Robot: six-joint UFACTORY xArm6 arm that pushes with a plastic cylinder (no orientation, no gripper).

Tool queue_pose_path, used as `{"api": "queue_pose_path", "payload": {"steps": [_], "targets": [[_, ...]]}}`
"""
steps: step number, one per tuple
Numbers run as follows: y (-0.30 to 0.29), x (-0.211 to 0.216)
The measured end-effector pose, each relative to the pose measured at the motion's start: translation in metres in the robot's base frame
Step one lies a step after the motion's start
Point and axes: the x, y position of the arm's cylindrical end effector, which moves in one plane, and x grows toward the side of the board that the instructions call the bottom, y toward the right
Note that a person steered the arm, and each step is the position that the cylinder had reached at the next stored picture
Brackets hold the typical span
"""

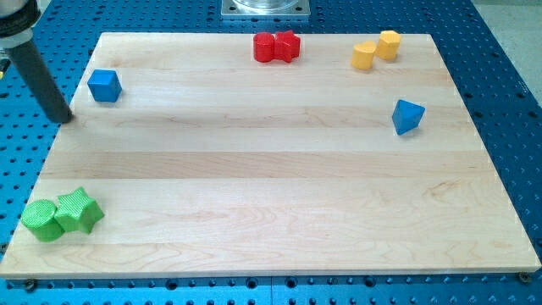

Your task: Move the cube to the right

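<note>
A blue cube [104,85] sits near the board's upper left edge. My tip [61,118] is at the end of the dark rod, just left of the board's left edge, a little to the left of and below the cube, not touching it. A second blue block [407,116], a wedge-like shape, lies at the right side of the board.
Two red blocks [276,47] touch each other at the top middle. A yellow heart and a yellow hexagon stand at the top right. A green cylinder [42,220] and a green star [79,210] sit together at the bottom left. The wooden board [271,186] lies on a blue perforated table.
</note>
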Motion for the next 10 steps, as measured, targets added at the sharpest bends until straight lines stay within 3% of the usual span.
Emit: {"api": "queue_pose_path", "payload": {"steps": [1, 2, 3, 4, 5, 8, 9, 10], "targets": [[0.017, -0.061], [0.065, -0.077], [0.156, -0.07], [0.149, -0.082], [0.098, -0.1], [0.001, -0.067], [0.042, -0.053], [0.14, -0.053]]}}
